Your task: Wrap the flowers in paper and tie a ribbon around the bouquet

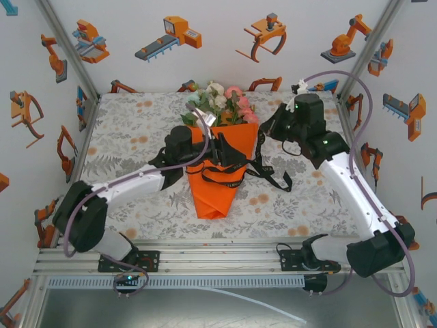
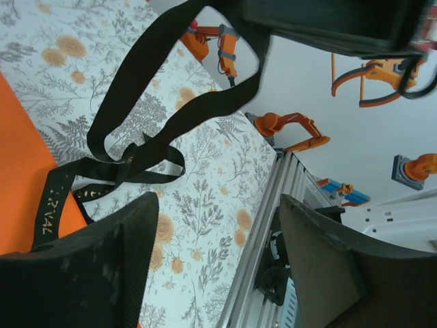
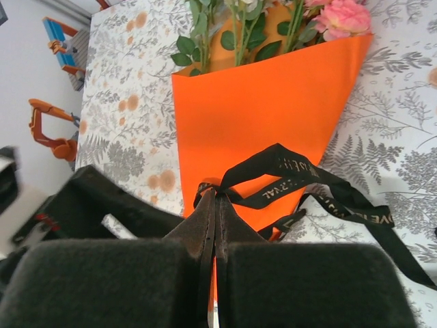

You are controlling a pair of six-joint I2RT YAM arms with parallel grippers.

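Black ribbon crosses the bouquet sideways at its waist; the bouquet lies on the table, blooms pointing away from me. My right tool is pinched shut on the ribbon by the bouquet's right edge. My left tool, jaws apart, hovers over the waist, nearer the loose loops.

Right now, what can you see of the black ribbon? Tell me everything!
The ribbon is long, narrow and black. It is floppy like cloth, with small gold letters printed along it, and it bends into loose loops. Part of it lies across the orange paper wrapped around the flowers, and its tails trail onto the flowered tablecloth. The right gripper is shut on one bit and holds it up off the table.
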